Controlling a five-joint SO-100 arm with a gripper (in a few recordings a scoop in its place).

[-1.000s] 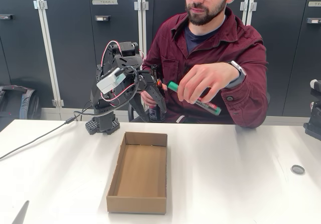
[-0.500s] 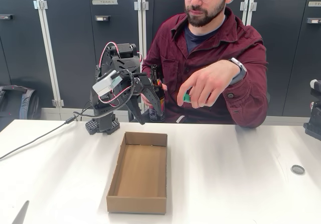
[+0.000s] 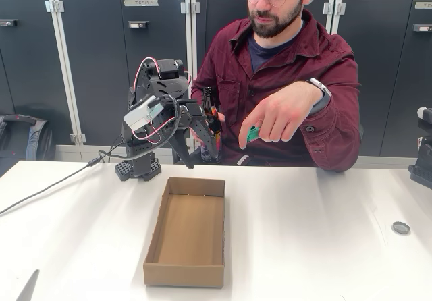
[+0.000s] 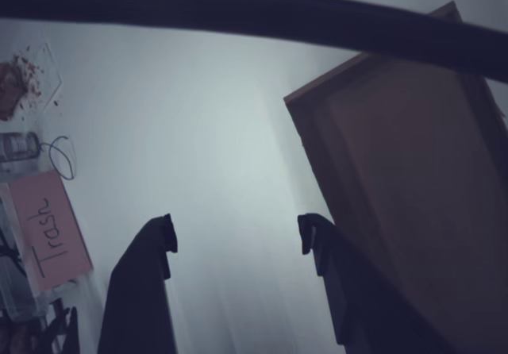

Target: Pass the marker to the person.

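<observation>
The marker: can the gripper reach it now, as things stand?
Probably not. The marker is enclosed in the person's hand, only its green end showing, while the open gripper points down toward the table.

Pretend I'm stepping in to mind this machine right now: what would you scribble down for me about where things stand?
End effector: open and empty, its two dark fingers apart above the white table.
Green-capped marker: in the hand of the seated person in the dark-red shirt, mostly hidden by the fingers.
Brown glass bottle: behind the arm, in the person's other hand.
Open brown cardboard box: empty, on the table.
Done: the marker is with the person.
Left: seemingly nothing.
</observation>
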